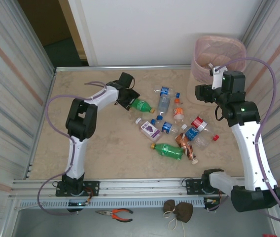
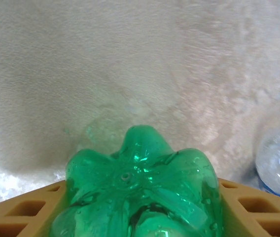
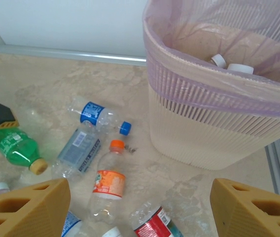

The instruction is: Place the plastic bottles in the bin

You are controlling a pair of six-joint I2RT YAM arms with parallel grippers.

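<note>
Several plastic bottles lie scattered in the middle of the table: a green one (image 1: 168,150), a white grape-labelled one (image 1: 149,128), an orange-labelled one (image 1: 178,110) (image 3: 108,181), a clear blue-labelled one (image 1: 164,98) (image 3: 94,113) and a red-labelled one (image 1: 199,123). My left gripper (image 1: 129,98) (image 2: 140,202) is shut on another green bottle (image 1: 141,104) (image 2: 137,182), whose base fills the gap between both fingers. The bin (image 1: 219,57) (image 3: 204,128) stands at the far right with a pink liner and white-capped bottles inside. My right gripper (image 1: 204,93) (image 3: 140,197) hangs open beside the bin, with nothing in it.
Corrugated walls close in both sides and a metal rail runs along the back edge. A copper-labelled bottle (image 1: 187,147) lies among the others. Orange-handled pliers (image 1: 115,214) and brown pouches (image 1: 178,210) lie below the front rail.
</note>
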